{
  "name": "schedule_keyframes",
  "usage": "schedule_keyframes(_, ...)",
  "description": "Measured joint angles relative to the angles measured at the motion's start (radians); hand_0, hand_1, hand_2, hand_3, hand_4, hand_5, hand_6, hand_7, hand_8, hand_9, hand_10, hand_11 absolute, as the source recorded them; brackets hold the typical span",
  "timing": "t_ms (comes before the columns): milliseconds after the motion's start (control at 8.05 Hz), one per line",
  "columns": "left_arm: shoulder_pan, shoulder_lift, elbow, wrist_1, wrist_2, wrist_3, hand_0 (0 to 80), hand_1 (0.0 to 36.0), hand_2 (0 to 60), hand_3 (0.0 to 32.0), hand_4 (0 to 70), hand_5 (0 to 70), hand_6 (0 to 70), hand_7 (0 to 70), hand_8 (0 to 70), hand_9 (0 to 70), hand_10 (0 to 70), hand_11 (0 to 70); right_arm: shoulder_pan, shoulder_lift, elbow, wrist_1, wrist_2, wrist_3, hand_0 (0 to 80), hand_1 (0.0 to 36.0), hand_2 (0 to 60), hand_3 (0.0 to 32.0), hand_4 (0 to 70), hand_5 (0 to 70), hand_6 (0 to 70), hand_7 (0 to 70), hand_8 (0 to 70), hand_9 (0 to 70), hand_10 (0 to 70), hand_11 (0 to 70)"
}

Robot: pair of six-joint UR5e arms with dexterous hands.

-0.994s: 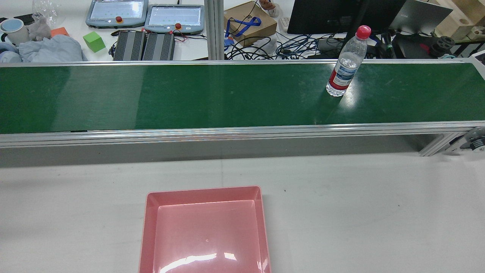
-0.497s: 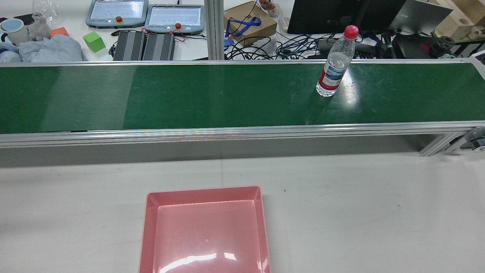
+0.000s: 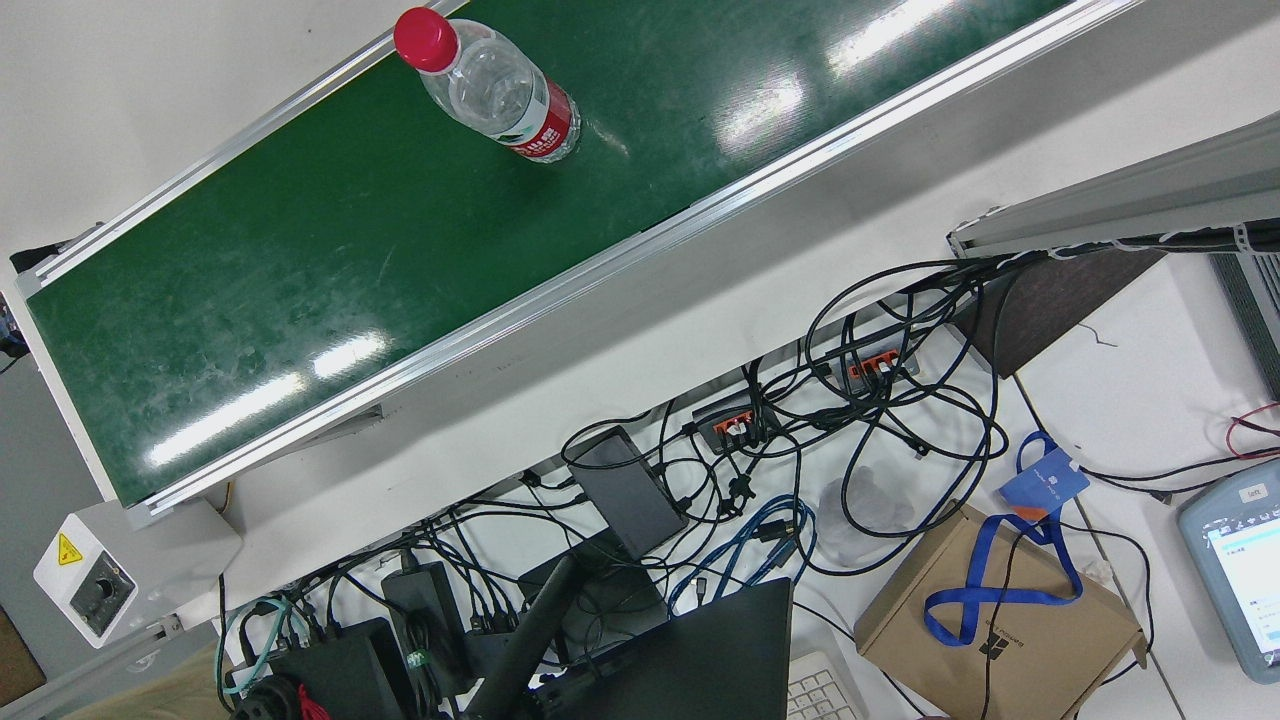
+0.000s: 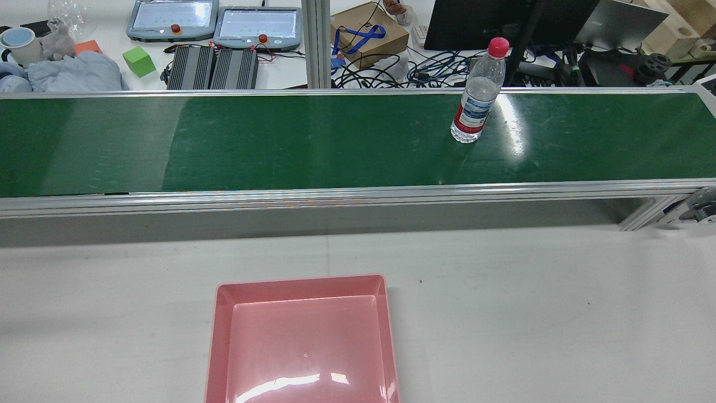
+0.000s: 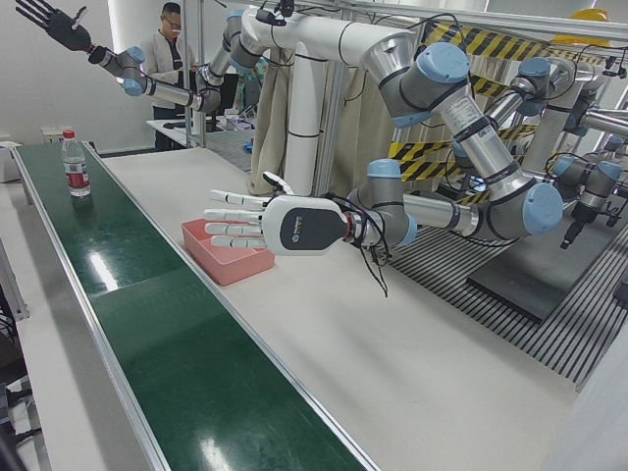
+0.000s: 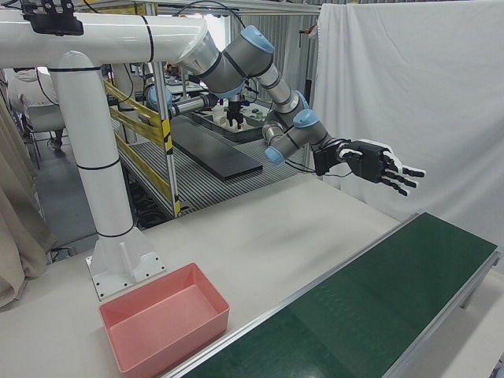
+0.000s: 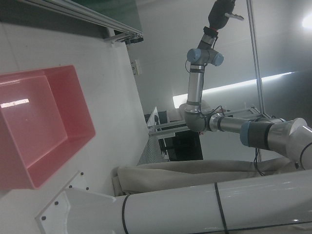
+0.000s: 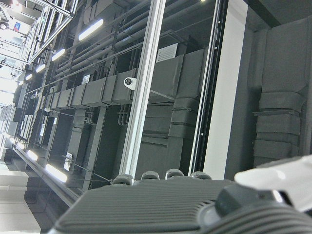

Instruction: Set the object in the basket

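Since a second ago the water bottle (image 4: 475, 95) has travelled leftward in the rear view along the green conveyor belt (image 4: 279, 143), staying upright with its red cap on top. Well apart from it, the pink basket (image 4: 305, 341) sits empty on the white desk (image 4: 531, 313), on the robot's side of the belt. Both hands hold nothing with fingers spread: the left hand (image 5: 257, 221) hovers over the desk near the basket, while the right hand (image 6: 381, 168) is raised above the belt's edge.
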State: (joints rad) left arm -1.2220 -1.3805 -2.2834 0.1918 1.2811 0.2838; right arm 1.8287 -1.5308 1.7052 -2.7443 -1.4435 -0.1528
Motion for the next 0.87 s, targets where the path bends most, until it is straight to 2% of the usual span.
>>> schedule_keyframes(124, 0.0, -0.008, 0.0, 0.006, 0.0, -0.001, 40.0, 6.9, 14.6, 0.0, 20.4, 13.0, 1.4, 0.0, 3.2, 7.0, 6.8, 10.5, 0.0, 0.0, -0.001, 0.0, 0.0, 0.001, 0.0, 0.0, 0.0, 0.0, 0.0, 0.0, 0.0, 0.0, 0.0, 0.0, 0.0, 0.0)
schedule_keyframes(248, 0.0, -0.013, 0.002, 0.009, 0.0, 0.0, 39.0, 5.3, 10.1, 0.0, 19.4, 12.3, 1.0, 0.0, 2.6, 6.3, 6.8, 10.4, -0.002, 0.001, -0.006, 0.0, 0.0, 0.001, 0.0, 0.0, 0.0, 0.0, 0.0, 0.0, 0.0, 0.0, 0.0, 0.0, 0.0, 0.0)
schedule_keyframes(373, 0.001, -0.017, 0.004, 0.009, 0.0, 0.002, 39.2, 5.5, 10.1, 0.0, 18.5, 12.1, 0.4, 0.0, 2.0, 5.5, 7.0, 10.7, -0.004, 0.001, -0.009, 0.0, 0.0, 0.001, 0.0, 0.0, 0.0, 0.0, 0.0, 0.0, 0.0, 0.0, 0.0, 0.0, 0.0, 0.0)
schedule_keyframes(497, 0.002, -0.023, 0.02, 0.0, 0.0, 0.005, 39.6, 5.2, 7.0, 0.0, 17.2, 11.6, 0.0, 0.0, 1.2, 4.3, 7.3, 11.1, -0.004, 0.001, -0.007, 0.0, 0.0, 0.002, 0.0, 0.0, 0.0, 0.0, 0.0, 0.0, 0.0, 0.0, 0.0, 0.0, 0.0, 0.0)
schedule_keyframes(745, 0.004, -0.064, 0.095, -0.034, 0.0, 0.011, 43.9, 11.6, 21.4, 0.0, 16.8, 12.6, 0.1, 0.0, 1.2, 4.1, 6.9, 11.1, -0.003, 0.0, -0.002, 0.0, 0.0, 0.003, 0.0, 0.0, 0.0, 0.0, 0.0, 0.0, 0.0, 0.0, 0.0, 0.0, 0.0, 0.0)
schedule_keyframes(870, 0.005, -0.104, 0.135, -0.042, 0.003, 0.028, 49.0, 12.5, 3.5, 0.0, 16.5, 13.6, 0.2, 0.0, 1.8, 4.7, 7.2, 11.8, -0.002, 0.001, -0.001, 0.0, 0.0, 0.003, 0.0, 0.0, 0.0, 0.0, 0.0, 0.0, 0.0, 0.0, 0.0, 0.0, 0.0, 0.0)
